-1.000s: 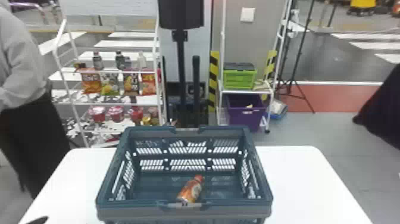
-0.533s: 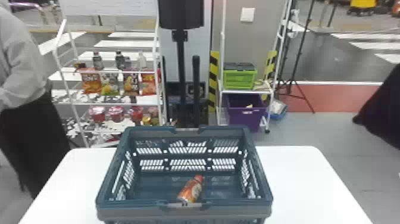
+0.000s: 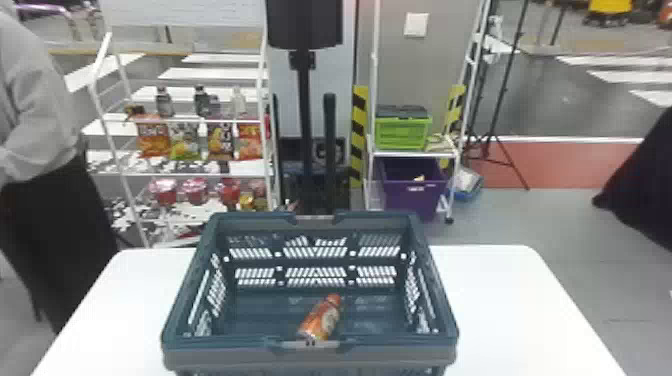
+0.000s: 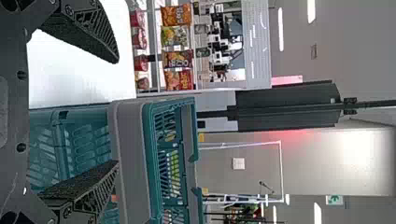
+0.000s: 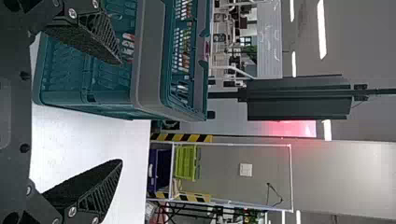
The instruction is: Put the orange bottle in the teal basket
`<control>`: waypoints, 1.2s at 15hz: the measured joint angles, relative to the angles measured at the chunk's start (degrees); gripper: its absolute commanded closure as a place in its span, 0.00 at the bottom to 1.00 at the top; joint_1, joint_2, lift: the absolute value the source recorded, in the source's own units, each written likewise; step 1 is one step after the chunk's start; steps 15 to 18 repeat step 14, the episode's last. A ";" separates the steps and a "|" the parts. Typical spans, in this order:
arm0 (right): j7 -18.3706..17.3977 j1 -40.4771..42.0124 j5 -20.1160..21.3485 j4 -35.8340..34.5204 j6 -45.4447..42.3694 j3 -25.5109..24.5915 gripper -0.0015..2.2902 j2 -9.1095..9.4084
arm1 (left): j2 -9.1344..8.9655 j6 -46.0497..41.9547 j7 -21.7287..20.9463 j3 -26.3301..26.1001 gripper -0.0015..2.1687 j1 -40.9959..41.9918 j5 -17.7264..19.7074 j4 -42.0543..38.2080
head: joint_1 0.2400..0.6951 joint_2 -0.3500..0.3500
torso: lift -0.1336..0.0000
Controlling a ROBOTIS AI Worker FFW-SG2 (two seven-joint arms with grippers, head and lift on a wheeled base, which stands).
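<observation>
Left wrist view: the left gripper (image 4: 116, 112) stands wide open, its two fingers well apart with nothing held between them. In the right wrist view the right gripper (image 5: 121, 112) is likewise spread wide and empty. Ahead of both is the white table (image 3: 505, 300) with the teal basket (image 3: 310, 357) on it, lying ahead and to the right of the left gripper, and ahead and to the left of the right gripper. The head view shows the orange bottle (image 3: 320, 320) inside the basket, sideways between the two grippers' places, lying tipped over close to the basket's near wall, its cap pointing away and a little right. A printed label wraps its side. Farther off, ahead and left of the left gripper, a white rack holds snack bags (image 3: 152, 137) with bright printed fronts and, a shelf lower, red tubs (image 3: 195, 191). Beyond the basket, ahead of both grippers, rises a dark stand (image 3: 304, 100). Ahead and right of the right gripper are a purple bin (image 3: 410, 205), bearing a small pale label, and a green crate (image 3: 402, 134) above it. Far ahead and right of the left gripper hangs a green sign (image 4: 334, 199) with a white figure.
</observation>
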 measured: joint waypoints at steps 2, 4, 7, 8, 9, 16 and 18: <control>0.00 -0.22 0.03 0.12 -0.08 0.30 0.06 0.17 | 0.00 -0.41 0.00 0.05 0.06 0.40 0.22 -0.12 | 0.57 0.50 | 1.00; 0.00 -0.32 0.26 0.18 -0.09 0.69 0.06 0.37 | 0.00 -1.07 0.00 0.05 0.06 0.71 0.50 -0.12 | 0.57 0.50 | 1.00; 0.00 -0.24 0.43 0.46 -0.88 0.92 0.06 0.65 | 0.00 -1.61 0.02 0.02 0.06 0.90 0.91 -0.01 | 0.57 0.50 | 1.00; 0.00 -0.16 0.45 0.49 -1.21 0.93 0.06 0.76 | 0.00 -1.63 0.03 -0.02 0.06 0.90 1.06 0.05 | 0.57 0.50 | 1.00; 0.00 -0.08 0.49 0.50 -1.40 0.93 0.06 0.84 | 0.00 -1.64 0.02 -0.04 0.06 0.90 1.15 0.10 | 0.57 0.50 | 1.00; 0.00 -0.02 0.54 0.49 -1.49 0.93 0.06 1.02 | 0.00 -1.67 0.00 -0.04 0.06 0.69 1.63 0.72 | 0.57 0.50 | 1.00; 0.00 -0.02 0.54 0.49 -1.49 0.93 0.06 1.02 | 0.00 -1.67 0.00 -0.04 0.06 0.69 1.63 0.72 | 0.57 0.50 | 1.00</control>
